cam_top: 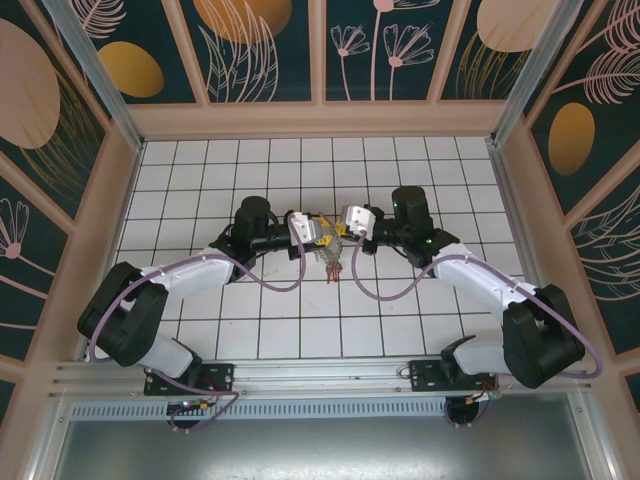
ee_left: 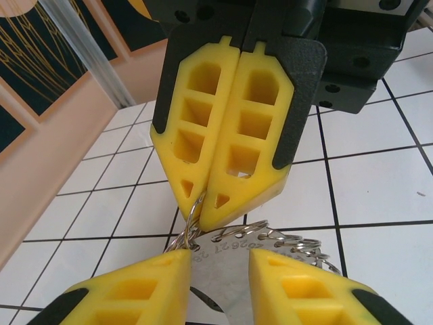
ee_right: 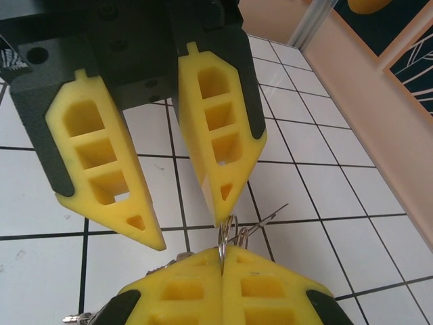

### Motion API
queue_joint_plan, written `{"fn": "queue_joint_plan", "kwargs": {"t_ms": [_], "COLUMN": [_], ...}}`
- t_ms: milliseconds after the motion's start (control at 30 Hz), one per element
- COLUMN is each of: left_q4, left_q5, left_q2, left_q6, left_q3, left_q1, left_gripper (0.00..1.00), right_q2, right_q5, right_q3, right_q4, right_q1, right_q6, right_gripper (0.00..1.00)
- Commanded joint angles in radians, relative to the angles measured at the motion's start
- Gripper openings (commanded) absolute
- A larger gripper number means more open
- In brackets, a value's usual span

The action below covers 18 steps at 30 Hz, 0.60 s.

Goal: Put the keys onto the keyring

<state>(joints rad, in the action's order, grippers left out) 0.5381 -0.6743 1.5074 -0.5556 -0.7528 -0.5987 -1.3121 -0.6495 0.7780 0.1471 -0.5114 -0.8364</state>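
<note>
right hand (ee_right: 223, 254): clenched, jaws pressed flat together, nipping the thin silvery wire keyring (ee_right: 228, 233) at their very tips. The loop stands up just past them.
left hand (ee_right: 188, 227): released, jaws well apart, facing the right hand tip to tip. One tip is at the top of the loop; cannot tell whether it touches or sits just beside.
between the left jaws: a flat silvery stamped metal tag (ee_left: 220, 271), broad face toward the wrist camera. Cannot tell if its edges touch the jaws.
just beyond the tag: a silvery string of wire loops (ee_left: 291, 237) runs off toward the right hand's side.
keys (cam_top: 331, 258): a small brownish metal bunch hanging straight below where the two hands meet. Cannot tell if it reaches the surface.
surface (ee_left: 379, 183): white square tiles with dark grout, under both hands.
step, as judged: passing the tag from the right hand to the left. The right hand steadies the ring while the left waits open around the tag. Cannot tell whether the keys are on yet.
next move calls for: the left hand closing on the tag, then the right hand letting go. Very little slack for error.
writing: a curved row of stamped digits on the tag, upside down to the camera and not read with confidence.
brands: none legible.
</note>
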Motion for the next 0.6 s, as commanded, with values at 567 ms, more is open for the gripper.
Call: {"fn": "queue_joint_plan", "kwargs": {"t_ms": [567], "left_q4": [0.179], "left_q5": [0.009], "left_q2": [0.027], "left_q6": [0.043], "left_q3": [0.011], "left_q1": [-0.027], "left_gripper": [0.34], "right_q2": [0.014], "right_q5": [0.099], "right_q3": [-0.008], "right_q4": [0.032], "right_q1": [-0.063], "right_q6": [0.032], "right_gripper": [0.00]}}
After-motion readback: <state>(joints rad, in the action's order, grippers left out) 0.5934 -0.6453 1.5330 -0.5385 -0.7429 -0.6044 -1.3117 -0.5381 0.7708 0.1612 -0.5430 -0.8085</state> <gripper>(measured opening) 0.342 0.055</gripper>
